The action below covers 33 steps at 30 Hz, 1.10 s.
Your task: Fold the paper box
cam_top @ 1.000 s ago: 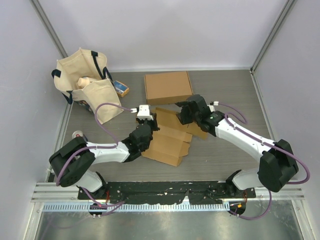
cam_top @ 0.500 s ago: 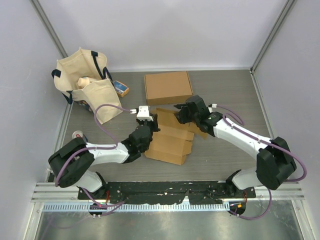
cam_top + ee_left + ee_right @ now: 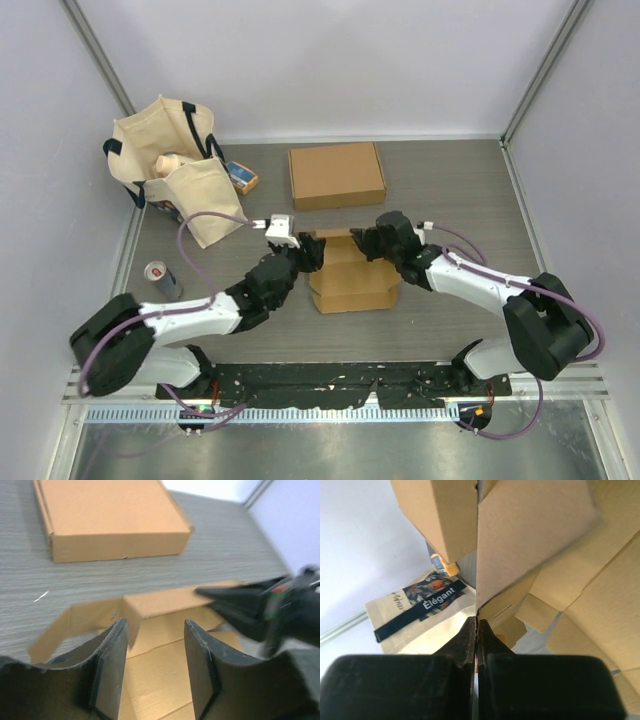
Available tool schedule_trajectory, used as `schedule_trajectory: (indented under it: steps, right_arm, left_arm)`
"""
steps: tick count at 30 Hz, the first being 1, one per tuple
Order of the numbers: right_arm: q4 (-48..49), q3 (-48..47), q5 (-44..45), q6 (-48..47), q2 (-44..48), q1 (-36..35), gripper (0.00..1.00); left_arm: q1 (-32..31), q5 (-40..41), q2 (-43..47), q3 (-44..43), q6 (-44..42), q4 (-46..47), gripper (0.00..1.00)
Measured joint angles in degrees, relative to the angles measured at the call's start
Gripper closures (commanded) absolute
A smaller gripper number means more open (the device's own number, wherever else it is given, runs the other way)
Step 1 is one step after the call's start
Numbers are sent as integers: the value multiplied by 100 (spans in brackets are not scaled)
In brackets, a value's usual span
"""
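Observation:
The paper box (image 3: pixel 352 278) is a brown cardboard blank, partly folded, lying mid-table between both arms. My left gripper (image 3: pixel 311 256) hovers at its left edge, open; in the left wrist view its fingers (image 3: pixel 116 656) straddle a flat panel of the paper box (image 3: pixel 160 650) without touching it, and a raised flap (image 3: pixel 150 604) stands just beyond. My right gripper (image 3: pixel 366 243) sits at the box's upper right corner. In the right wrist view my right gripper (image 3: pixel 477 623) is shut on the thin bottom edge of an upright cardboard flap (image 3: pixel 530 535).
A finished flat cardboard box (image 3: pixel 336 175) lies behind the work area. A beige tote bag (image 3: pixel 170 165) and a small blue packet (image 3: pixel 241 177) sit at the back left. A drinks can (image 3: pixel 160 281) stands near the left arm.
The left gripper has opened and let go of the box. The right gripper has shut on a flap. The cardboard has drawn into a more compact shape.

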<state>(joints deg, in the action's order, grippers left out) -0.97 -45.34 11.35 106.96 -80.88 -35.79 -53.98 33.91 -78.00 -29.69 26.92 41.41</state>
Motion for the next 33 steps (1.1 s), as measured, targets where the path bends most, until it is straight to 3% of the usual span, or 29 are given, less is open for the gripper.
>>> schedule_trajectory:
  steps: [4, 7, 9, 11, 13, 16, 17, 21, 23, 27, 29, 33]
  right_arm:
    - [804, 885, 98, -413, 258, 2, 98]
    - [1394, 1283, 162, -649, 391, 2, 98]
    - [1779, 1484, 186, -734, 404, 2, 98]
    - [1978, 1593, 186, -769, 398, 7, 98]
    - [2124, 1609, 186, -785, 385, 26, 98]
    - [2299, 1609, 190, -789, 374, 37, 98]
    - [2328, 1609, 197, -787, 374, 44, 98]
    - [2337, 1609, 232, -754, 374, 79, 98]
    - [2326, 1609, 243, -713, 376, 94, 98]
    - [2321, 1609, 247, -634, 376, 116, 98]
    - [2317, 1609, 247, -619, 382, 116, 98]
    - [2312, 1609, 256, -612, 431, 142, 98]
  left_arm:
    - [48, -520, 1226, 0, 389, -885, 34]
    - [227, -568, 2124, -33, 713, -1729, 39]
    - [503, -516, 2363, -96, 890, -2264, 47]
    - [927, -507, 2382, -173, 1088, -2841, 49]
    - [1274, -640, 2295, -199, 1237, -3340, 45]
    - [1491, -1353, 2179, -90, 1333, -3449, 55]
    - [1486, -1718, 2144, -7, 1353, -3320, 63]
    - [1158, -2743, 1694, 197, 1493, -2754, 78]
    - [798, -2780, 1349, 195, 1523, -2590, 91]
    - [380, -2441, 584, 74, 1676, -2645, 93]
    - [382, -2203, 46, -87, 1779, -2719, 100]
    - [433, -1912, -802, -485, 2227, -3053, 100]
